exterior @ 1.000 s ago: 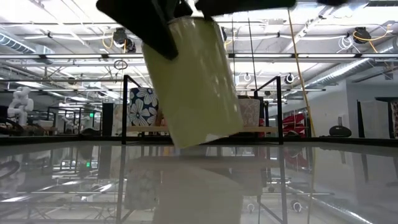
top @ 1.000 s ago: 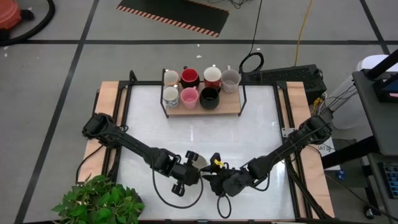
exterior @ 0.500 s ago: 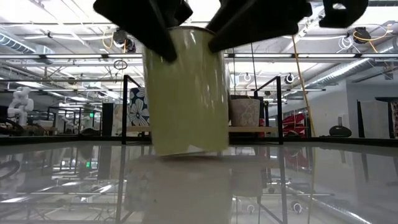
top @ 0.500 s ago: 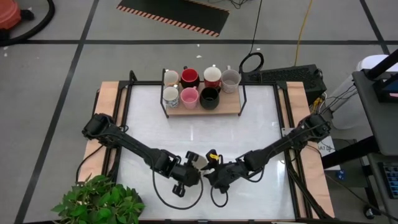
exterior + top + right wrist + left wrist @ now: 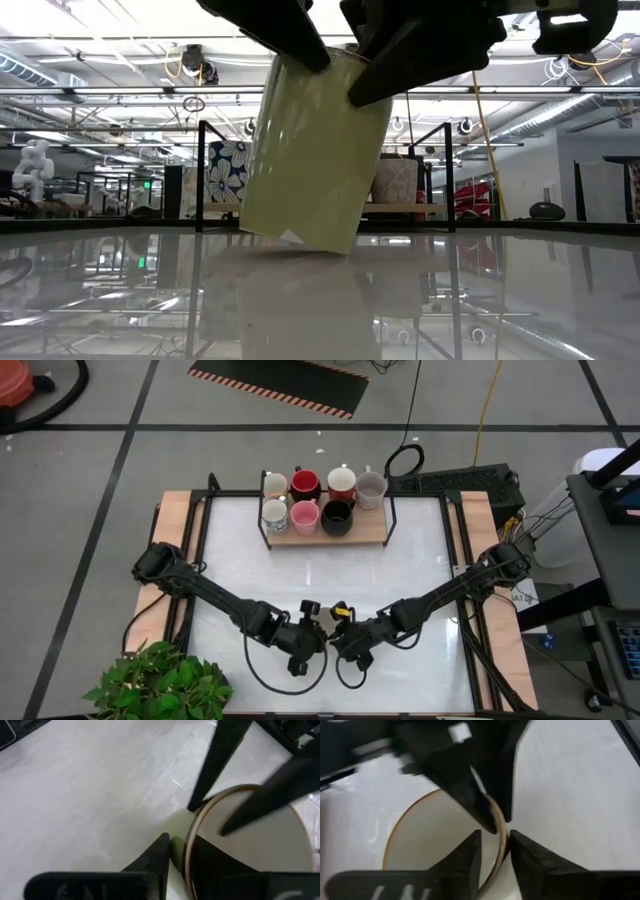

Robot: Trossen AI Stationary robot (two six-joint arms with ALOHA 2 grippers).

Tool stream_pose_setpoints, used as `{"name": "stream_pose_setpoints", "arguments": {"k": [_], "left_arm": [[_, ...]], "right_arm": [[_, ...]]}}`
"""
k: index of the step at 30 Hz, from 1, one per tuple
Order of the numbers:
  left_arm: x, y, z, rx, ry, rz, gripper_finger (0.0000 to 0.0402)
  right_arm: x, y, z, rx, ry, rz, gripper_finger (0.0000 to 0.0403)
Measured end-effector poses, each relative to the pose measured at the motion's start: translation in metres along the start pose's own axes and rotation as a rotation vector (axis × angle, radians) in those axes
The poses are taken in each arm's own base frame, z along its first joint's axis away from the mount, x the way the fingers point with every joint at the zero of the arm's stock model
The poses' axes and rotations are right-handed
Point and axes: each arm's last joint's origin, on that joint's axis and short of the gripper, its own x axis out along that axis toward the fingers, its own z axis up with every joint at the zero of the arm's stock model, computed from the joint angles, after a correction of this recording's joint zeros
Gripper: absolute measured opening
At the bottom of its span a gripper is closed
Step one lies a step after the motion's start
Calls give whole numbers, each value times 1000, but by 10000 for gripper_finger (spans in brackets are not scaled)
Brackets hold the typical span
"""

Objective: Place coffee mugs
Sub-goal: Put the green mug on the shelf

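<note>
A cream coffee mug (image 5: 310, 150) hangs tilted near the table's front middle, its mouth leaning toward the right edge. Whether its base touches the table does not show. My left gripper (image 5: 496, 840) comes at it from the left. It is open, one finger inside the mouth and one outside. My right gripper (image 5: 181, 851) comes from the right and is closing on the rim opposite. In the high view the two grippers (image 5: 315, 630) (image 5: 337, 634) meet over the mug and hide most of it. Several other coffee mugs (image 5: 322, 500) stand on the far wooden rack (image 5: 370, 532). My left gripper straddles the mug's rim (image 5: 500, 827), slanting down from the table's left. There is room between its fingers, and I cannot tell whether either one touches the wall. My right gripper is closing on the mug's rim (image 5: 189, 845), one finger (image 5: 157, 852) outside the wall and the other inside the mouth. It slants down from the table's right. The mug hangs tilted below it.
A green potted plant (image 5: 160, 685) stands off the table's near left corner. The rack of mugs fills the far middle. The white tabletop (image 5: 310, 575) lies bare between the rack and the grippers. Wooden side rails (image 5: 172, 520) edge the table.
My right gripper has come down at the mug and is closing on its rim. My left gripper has stayed in place and turned at the wrist. The mug leaned toward the left, came upright, then tipped with its mouth toward the right.
</note>
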Motion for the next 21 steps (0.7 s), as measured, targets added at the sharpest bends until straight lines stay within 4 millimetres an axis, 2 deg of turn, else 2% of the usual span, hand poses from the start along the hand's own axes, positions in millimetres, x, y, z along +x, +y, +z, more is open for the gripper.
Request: {"name": "stream_pose_setpoints", "arguments": {"k": [6, 10, 13, 16, 21], "left_arm": [[-2, -4, 3, -21, -42, 80, 193], [-9, -9, 5, -24, -70, 183, 262], [-26, -8, 7, -45, -103, 271, 292], [-50, -5, 7, -58, -113, 344, 299], [-98, 10, 4, -142, -151, 474, 300]], "right_arm": [[0, 2, -2, -37, 20, 7, 13], [0, 2, -3, -50, 29, -2, 11], [-2, 2, -3, -54, 44, -25, 11], [-13, -2, -2, -24, 59, -51, 10], [-47, -17, -1, 16, 119, -233, 10]]}}
